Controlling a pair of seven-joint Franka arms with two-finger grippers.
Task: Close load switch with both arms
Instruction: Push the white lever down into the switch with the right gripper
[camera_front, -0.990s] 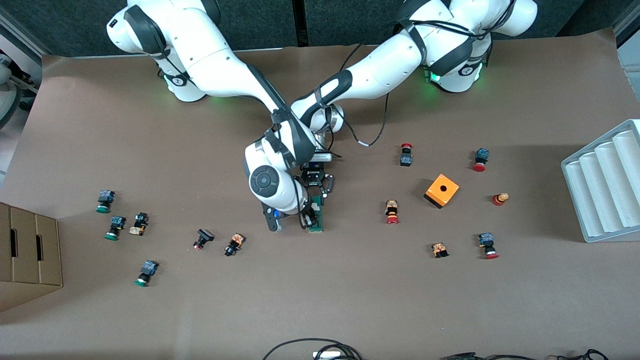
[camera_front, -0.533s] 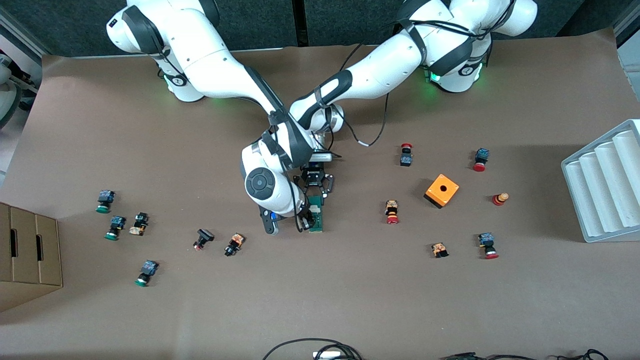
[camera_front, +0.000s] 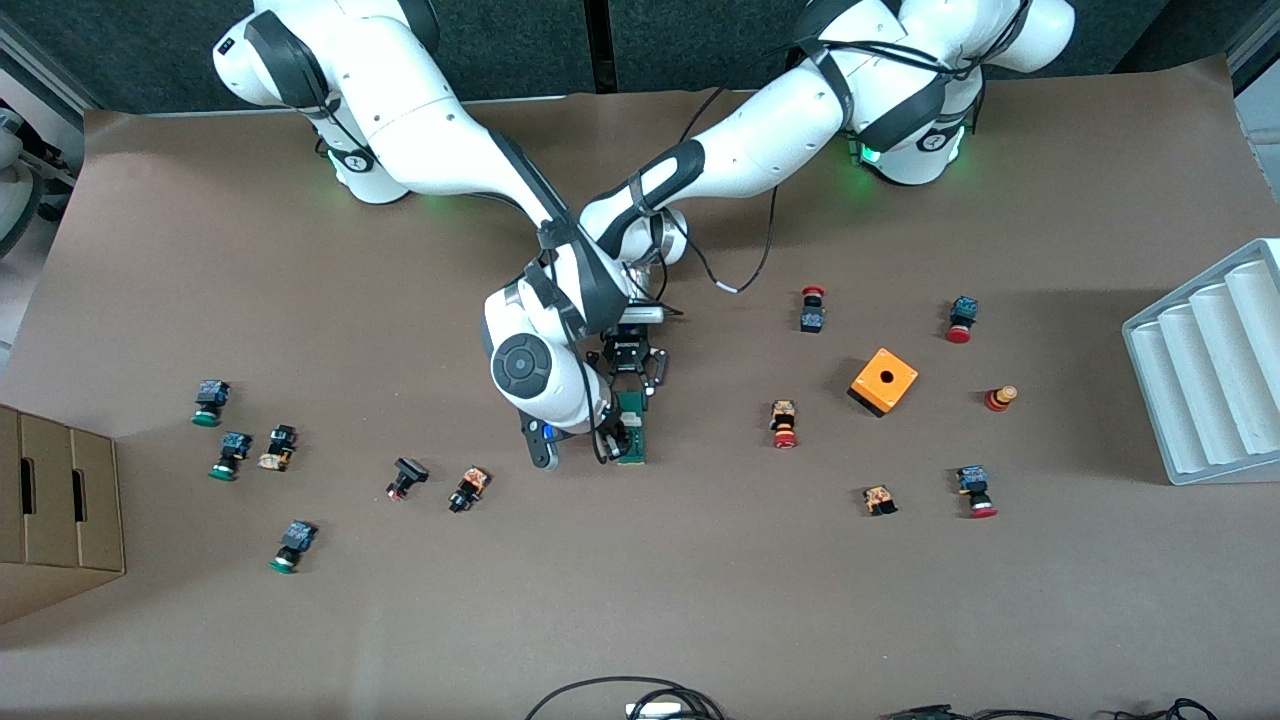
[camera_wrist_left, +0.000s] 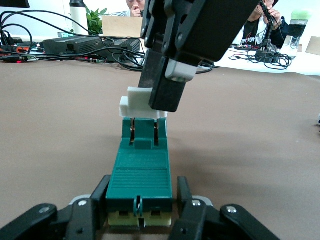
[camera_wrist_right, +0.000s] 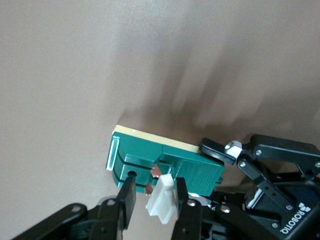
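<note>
The load switch (camera_front: 632, 430), a narrow dark-green block, lies on the brown table near its middle. My left gripper (camera_front: 630, 392) is shut on the end of the switch farther from the front camera; in the left wrist view its fingers (camera_wrist_left: 100, 196) press both sides of the green body (camera_wrist_left: 142, 172). My right gripper (camera_front: 617, 437) hangs over the other end. In the right wrist view its fingers (camera_wrist_right: 127, 200) straddle the raised white tab (camera_wrist_right: 162, 201), one finger against it and a gap at the other. The left gripper (camera_wrist_right: 222, 167) shows there too.
An orange box with a hole (camera_front: 884, 381) and several push buttons (camera_front: 784, 424) lie toward the left arm's end. More buttons (camera_front: 468, 489) lie toward the right arm's end. A white ridged tray (camera_front: 1210, 370) and a cardboard box (camera_front: 55, 500) stand at the table's ends.
The right gripper's fingers have drawn closer together round the white tab and its wrist has shifted slightly. The left gripper and the switch have stayed put.
</note>
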